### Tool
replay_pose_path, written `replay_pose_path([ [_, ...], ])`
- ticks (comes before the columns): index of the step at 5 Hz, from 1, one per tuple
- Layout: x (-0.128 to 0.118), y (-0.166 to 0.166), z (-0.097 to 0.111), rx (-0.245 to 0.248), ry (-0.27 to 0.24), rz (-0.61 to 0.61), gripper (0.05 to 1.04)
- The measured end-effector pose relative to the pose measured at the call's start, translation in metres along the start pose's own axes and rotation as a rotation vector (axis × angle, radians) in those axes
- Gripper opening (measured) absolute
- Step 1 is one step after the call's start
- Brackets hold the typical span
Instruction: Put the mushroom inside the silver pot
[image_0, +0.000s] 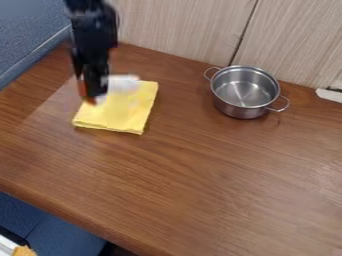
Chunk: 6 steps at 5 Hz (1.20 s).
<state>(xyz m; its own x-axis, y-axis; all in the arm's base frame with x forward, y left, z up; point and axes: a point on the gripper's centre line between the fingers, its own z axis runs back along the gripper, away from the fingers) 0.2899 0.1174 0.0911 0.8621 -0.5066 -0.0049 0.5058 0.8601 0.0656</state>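
My black gripper (92, 95) hangs at the upper left, low over the left part of a folded yellow cloth (120, 114). Directly to its right, over the cloth's upper part, is a blurred white thing (123, 82), which may be the mushroom; whether the gripper touches it I cannot tell. A smaller white patch shows by the gripper's lower end. The silver pot (246, 111) stands upright at the upper right, without a lid, and its inside looks bare.
The brown wooden table (200, 175) has its front edge running along the lower left. Pale wood panels (180, 25) rise behind it, with a blue surface (27, 40) at the left. A white object (329, 95) lies at the right edge, near the panels.
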Motion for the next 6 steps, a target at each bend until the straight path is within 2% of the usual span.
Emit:
replay_pose_path([
  [1, 0.022, -0.015, 0.026, -0.005, -0.048, -0.011, 0.577],
  [2, 0.058, -0.035, 0.043, -0.017, -0.127, -0.073, 0.577],
  [3, 0.105, -0.054, 0.034, -0.069, -0.153, -0.163, 0.578],
  [4, 0.139, -0.072, 0.028, -0.076, -0.152, -0.234, 0.577],
  [5, 0.163, -0.087, 0.014, -0.105, -0.146, -0.293, 0.577],
  [6, 0.177, -0.090, -0.005, -0.121, -0.143, -0.311, 0.576],
])
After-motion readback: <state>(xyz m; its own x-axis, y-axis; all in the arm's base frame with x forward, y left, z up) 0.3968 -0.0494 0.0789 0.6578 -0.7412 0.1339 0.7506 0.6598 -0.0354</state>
